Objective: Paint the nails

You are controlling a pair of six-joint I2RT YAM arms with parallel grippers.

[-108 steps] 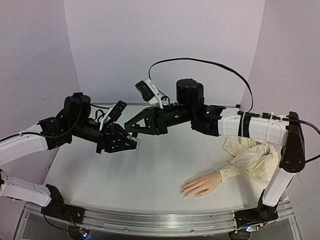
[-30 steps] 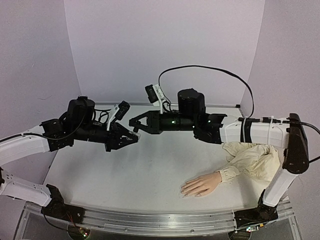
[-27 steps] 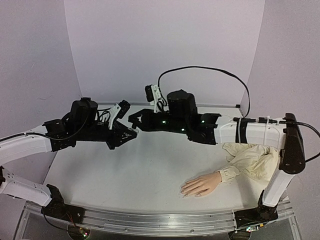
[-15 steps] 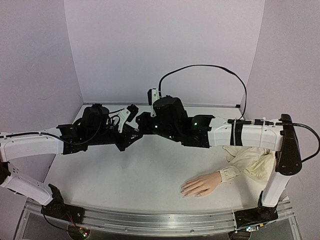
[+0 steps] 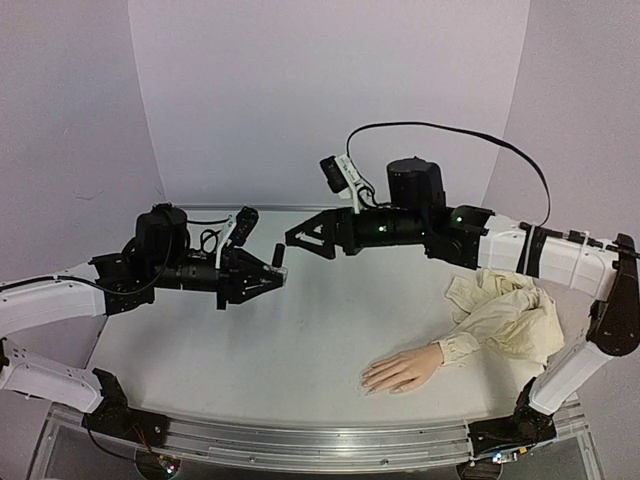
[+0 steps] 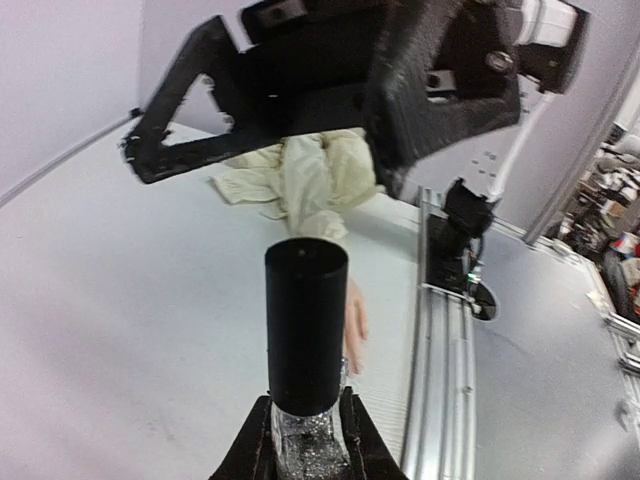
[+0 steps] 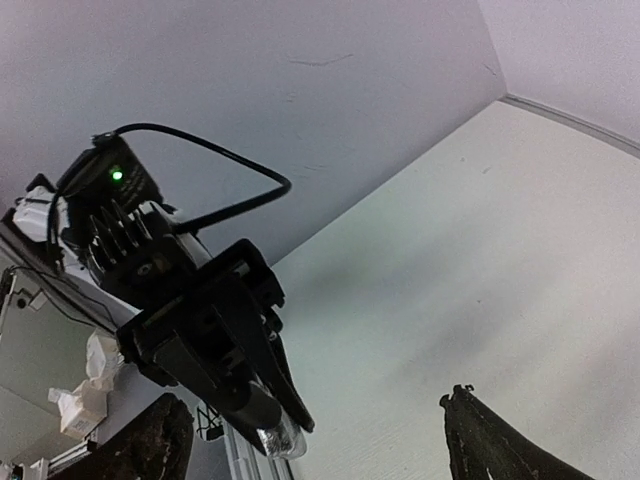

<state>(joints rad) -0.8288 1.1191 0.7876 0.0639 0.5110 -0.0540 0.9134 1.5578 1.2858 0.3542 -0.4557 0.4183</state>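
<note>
Nails (image 5: 367,384): on mannequin hand (image 5: 405,367), palm down on desk (image 5: 250,345), near front edge, right of centre; too small to judge paint. Cream sleeve (image 5: 510,315) bunched behind wrist. Left fingers (image 6: 253,452) clenched on polish bottle (image 6: 306,335), black cap on, held above desk. Right fingers (image 7: 478,440) released, spread wide, facing bottle, not touching.

Bottle (image 6: 305,330) in L hand (image 5: 268,272); R hand (image 5: 303,240) apart to its right; mannequin hand (image 5: 400,370) on table (image 5: 250,350), front-right.

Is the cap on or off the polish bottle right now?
On: the black cap sits atop the glittery bottle clamped in the left gripper.
</note>
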